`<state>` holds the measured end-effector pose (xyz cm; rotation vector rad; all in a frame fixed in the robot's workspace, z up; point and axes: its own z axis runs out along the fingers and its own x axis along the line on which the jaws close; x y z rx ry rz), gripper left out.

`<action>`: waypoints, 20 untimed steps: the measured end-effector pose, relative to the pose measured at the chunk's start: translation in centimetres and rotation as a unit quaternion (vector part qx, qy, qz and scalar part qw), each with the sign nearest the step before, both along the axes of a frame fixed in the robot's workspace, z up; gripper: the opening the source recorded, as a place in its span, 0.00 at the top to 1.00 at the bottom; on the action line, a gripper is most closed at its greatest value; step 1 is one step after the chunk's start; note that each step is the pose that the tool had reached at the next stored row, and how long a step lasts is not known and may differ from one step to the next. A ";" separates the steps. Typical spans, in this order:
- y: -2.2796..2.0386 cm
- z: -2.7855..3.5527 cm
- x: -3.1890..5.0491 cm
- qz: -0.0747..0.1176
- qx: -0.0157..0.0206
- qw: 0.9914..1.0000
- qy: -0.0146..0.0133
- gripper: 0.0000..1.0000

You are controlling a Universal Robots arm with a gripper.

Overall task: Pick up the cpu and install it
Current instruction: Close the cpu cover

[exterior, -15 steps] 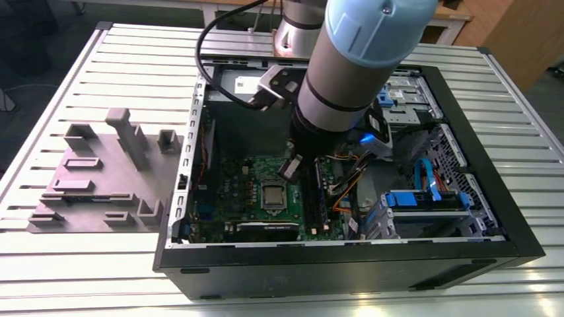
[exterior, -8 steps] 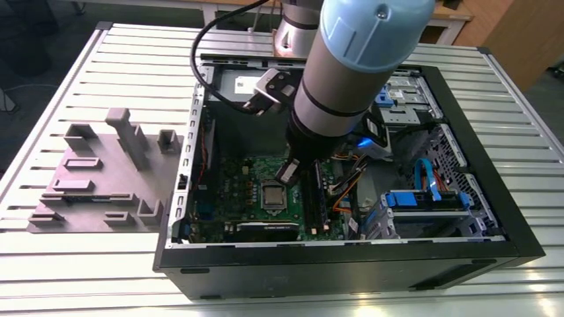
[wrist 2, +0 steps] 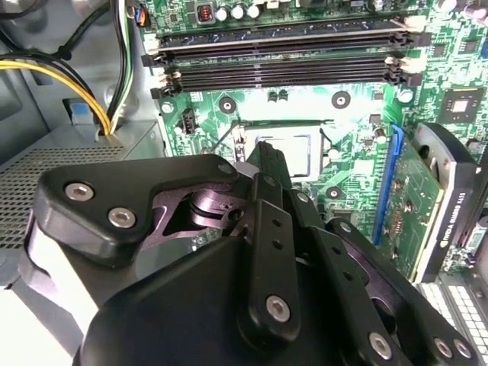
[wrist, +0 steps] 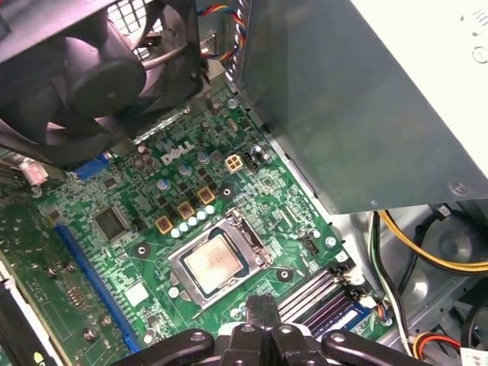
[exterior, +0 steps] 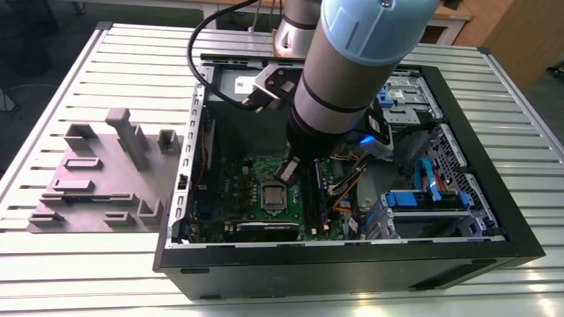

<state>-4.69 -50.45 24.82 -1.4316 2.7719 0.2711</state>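
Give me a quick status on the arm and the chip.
Gripper above the motherboard, fingers together, holding nothing. Chip already lying in its socket, frame lying flat around it. Nothing between gripper and chip.

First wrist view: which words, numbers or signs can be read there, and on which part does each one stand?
motherboard: one white maker's logo near the capacitors; it is a brand mark, so it is not quoted here.
motherboard, fine white lettering beside the parts: too small to read.
cpu: faint marks on the metal top, too small to read.
black chip: no print that can be read.
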 end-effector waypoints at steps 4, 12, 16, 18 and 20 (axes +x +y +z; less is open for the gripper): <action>-0.30 0.01 -0.52 0.000 0.000 1.000 -0.002 0.90; -0.27 -0.23 -1.50 0.000 0.000 1.000 -0.007 0.90; -0.23 -0.33 -1.56 0.000 0.000 1.000 -0.008 0.90; -0.23 -0.33 -1.60 0.000 0.000 1.000 -0.008 0.90; -0.23 -0.34 -1.61 0.000 0.000 1.000 -0.008 0.90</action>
